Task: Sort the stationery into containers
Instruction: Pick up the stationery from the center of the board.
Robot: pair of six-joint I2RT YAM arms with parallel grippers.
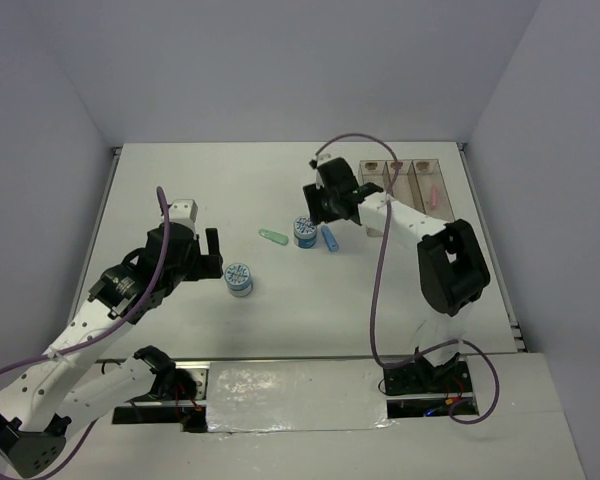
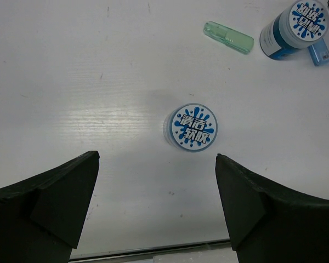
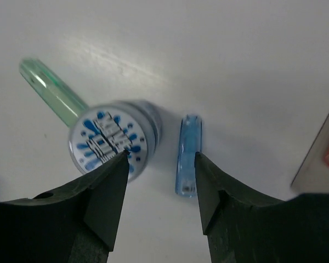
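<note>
Right gripper and left gripper, both with jaws apart, over a white table.
The right gripper holds nothing. One tip is over a round jar with a blue-white patterned lid, the other just beside a flat translucent blue oblong clip, and a green oblong clip lies near the jar. A second jar with a patterned lid stands just beyond the left gripper's wide gap. The clear three-compartment plastic tray sits far right, with a pink clip in its rightmost compartment.
</note>
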